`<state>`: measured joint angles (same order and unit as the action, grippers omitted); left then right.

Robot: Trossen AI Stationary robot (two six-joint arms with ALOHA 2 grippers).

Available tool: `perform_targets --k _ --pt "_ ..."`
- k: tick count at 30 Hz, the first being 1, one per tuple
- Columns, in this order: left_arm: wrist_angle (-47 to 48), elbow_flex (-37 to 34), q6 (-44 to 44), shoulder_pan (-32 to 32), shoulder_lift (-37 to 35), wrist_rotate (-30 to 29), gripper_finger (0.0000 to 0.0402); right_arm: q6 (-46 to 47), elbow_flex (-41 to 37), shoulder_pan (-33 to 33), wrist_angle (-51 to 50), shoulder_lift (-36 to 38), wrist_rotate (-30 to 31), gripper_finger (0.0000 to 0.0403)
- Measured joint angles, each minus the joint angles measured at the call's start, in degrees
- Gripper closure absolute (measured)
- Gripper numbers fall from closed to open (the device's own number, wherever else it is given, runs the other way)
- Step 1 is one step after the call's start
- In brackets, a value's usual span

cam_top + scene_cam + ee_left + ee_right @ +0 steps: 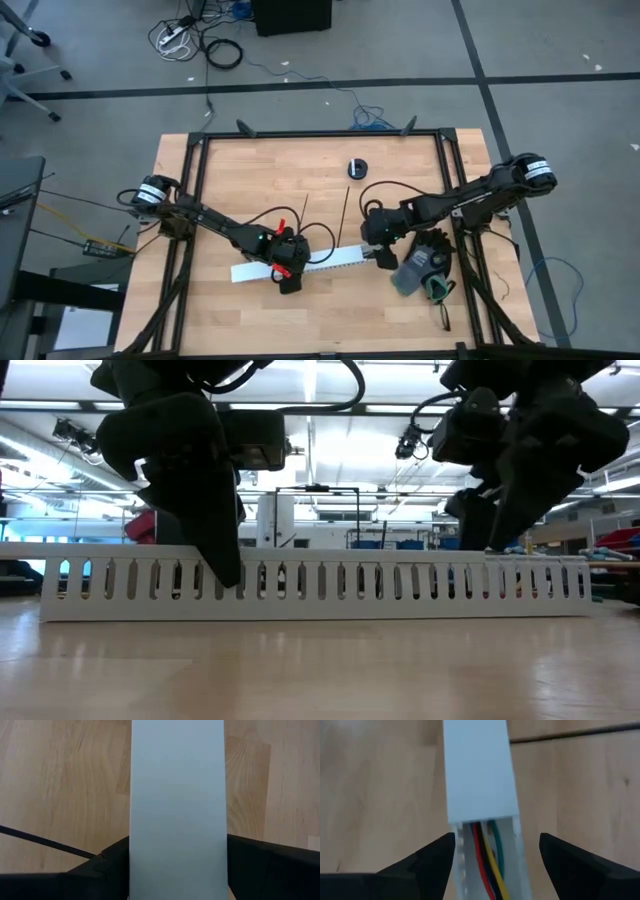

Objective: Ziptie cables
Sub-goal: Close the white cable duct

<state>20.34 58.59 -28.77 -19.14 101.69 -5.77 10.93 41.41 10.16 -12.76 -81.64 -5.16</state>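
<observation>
**Both arms at the white channel, wires inside it**

High view: the white slotted channel [300,264] lies on the wooden surface [250,180] a little to the front of its middle. The left gripper [287,262] sits over the channel's left part and the right gripper [378,246] at its right end. Two thin black zipties [344,212] lie on the bare wood beyond the channel, between the arms. A small black round object [358,168] rests farther back, and a grey glove [420,262] lies just right of the right gripper.

Low view: the channel's slotted wall [320,588] runs across the surface, with both grippers coming down onto it from above.

Left wrist view: the left jaws stand one on each side of the channel's smooth lid [177,805], closed against its sides. A ziptie [45,841] lies on the wood beside them.

Right wrist view: the right jaws are spread wide, clear of the channel on both sides, holding nothing. The cables [487,865], red, yellow, green and dark, lie inside the channel's uncovered end between the jaws.
</observation>
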Motion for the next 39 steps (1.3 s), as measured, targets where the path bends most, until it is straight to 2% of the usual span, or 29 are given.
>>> perform_targets --k 9,15,22,34,39 --pt "-0.2 0.0 -0.1 0.0 0.0 0.1 0.0161 1.5 0.0 2.7 1.7 -2.7 1.7 0.0123" --pt "-0.2 0.0 -0.2 0.0 0.0 0.1 0.0161 3.0 0.0 4.4 2.0 -2.5 5.6 0.0144" --pt "0.5 0.0 0.3 0.0 0.0 -1.1 0.0161 3.3 0.0 4.9 2.0 -2.5 6.8 0.0165" --pt "3.2 1.4 6.6 0.0 0.2 -5.2 0.0161 5.8 0.0 4.8 1.4 -2.5 7.6 0.0167" --pt "3.4 1.9 8.7 0.3 0.3 -4.8 0.0161 6.0 0.0 4.8 1.5 -2.5 7.7 0.0167"
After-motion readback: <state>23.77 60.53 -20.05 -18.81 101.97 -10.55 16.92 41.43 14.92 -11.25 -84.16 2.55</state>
